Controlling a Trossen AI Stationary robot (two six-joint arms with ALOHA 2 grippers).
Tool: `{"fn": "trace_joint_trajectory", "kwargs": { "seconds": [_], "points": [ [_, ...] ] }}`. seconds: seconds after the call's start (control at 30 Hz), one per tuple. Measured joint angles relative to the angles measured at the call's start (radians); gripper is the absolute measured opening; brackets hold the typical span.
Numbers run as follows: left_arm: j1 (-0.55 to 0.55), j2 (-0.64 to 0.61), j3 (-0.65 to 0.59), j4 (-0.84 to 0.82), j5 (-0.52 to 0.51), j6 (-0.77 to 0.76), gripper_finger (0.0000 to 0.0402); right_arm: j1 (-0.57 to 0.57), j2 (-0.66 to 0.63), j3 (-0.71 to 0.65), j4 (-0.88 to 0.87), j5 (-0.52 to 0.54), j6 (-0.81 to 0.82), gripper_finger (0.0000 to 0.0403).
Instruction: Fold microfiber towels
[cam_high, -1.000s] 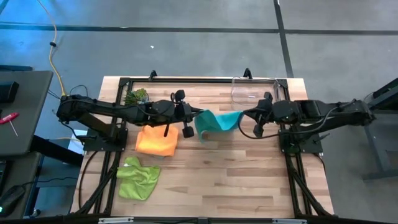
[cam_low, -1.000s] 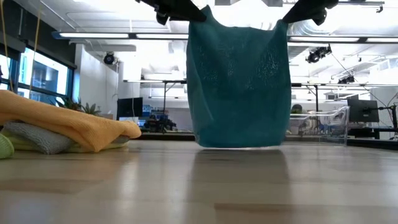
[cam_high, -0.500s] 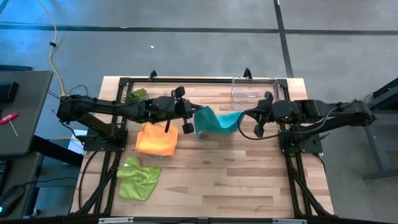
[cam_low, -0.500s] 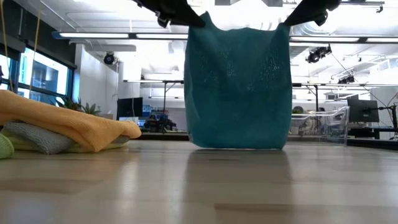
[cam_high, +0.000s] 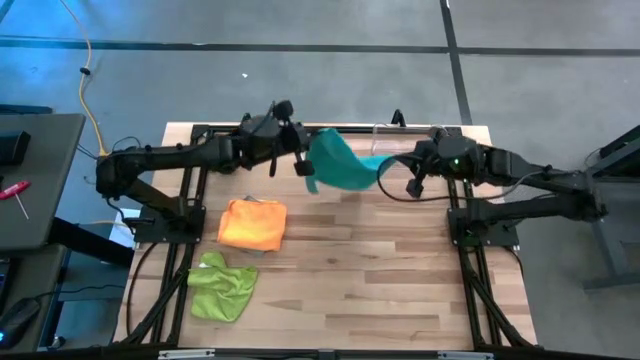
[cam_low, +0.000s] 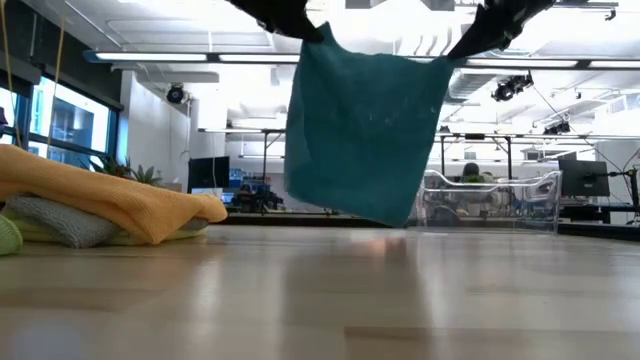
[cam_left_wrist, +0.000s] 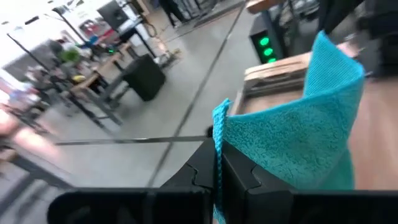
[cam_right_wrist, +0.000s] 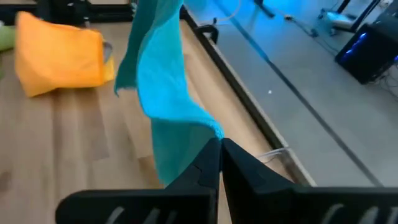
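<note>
A teal towel (cam_high: 338, 162) hangs spread between my two grippers over the far middle of the table, and in the low view the teal towel (cam_low: 360, 130) swings tilted above the wood. My left gripper (cam_high: 306, 150) is shut on one upper corner and my right gripper (cam_high: 393, 162) on the other. A folded orange towel (cam_high: 252, 224) lies on top of a grey towel (cam_low: 55, 222) and a yellow one at the left. A lime green towel (cam_high: 222, 286) lies crumpled at the near left. My left gripper pinches an upper corner of the teal towel (cam_left_wrist: 219, 127) between its two fingers, coming nearly level from the table's left. The cloth hangs below and away from it, clear of the table. My right gripper pinches the other upper corner (cam_right_wrist: 211, 132) between its fingers, slanting down from the table's right. The towel sags slack between the two holds.
A clear plastic bin (cam_high: 408, 140) stands at the far right, just behind the hanging towel. The table's dark frame rail (cam_high: 330, 128) runs along the far edge. Bare wood (cam_high: 380, 270) fills the middle and near right.
Both grippers have carried the teal towel toward the table's far edge, the left one also rising and rolling. The towel's lower edge, which reached down to the table, has lifted clear and swung up at a slant.
</note>
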Motion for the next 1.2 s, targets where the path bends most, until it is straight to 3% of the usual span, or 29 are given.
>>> {"fn": "trace_joint_trajectory", "kwargs": {
  "seconds": [0.1,0.27,0.47,0.77,1.0,1.2],
  "points": [
    [0.025,0.002,0.036,-0.010,-0.010,0.056,0.0000,-0.051,0.001,0.030,-0.031,-0.056,-0.014,0.0000],
    [-0.015,0.003,0.028,-0.106,-0.088,0.062,0.0000,-0.026,0.004,0.172,-0.201,-0.077,-0.014,0.0000],
    [-0.102,0.003,-0.114,-0.040,-0.131,-0.003,0.0000,0.041,0.012,0.251,-0.406,-0.070,0.112,0.0000],
    [-0.220,0.003,-0.285,0.031,-0.194,-0.149,0.0000,0.158,-0.007,0.032,-0.465,-0.032,0.305,0.0000],
    [-0.296,0.021,-0.288,0.049,-0.204,-0.233,0.0000,0.290,-0.008,-0.100,-0.436,-0.032,0.444,0.0000],
    [-0.356,0.090,-0.288,0.104,-0.210,-0.318,0.0000,0.387,-0.012,-0.132,-0.417,-0.029,0.520,0.0000]
  ]
}}
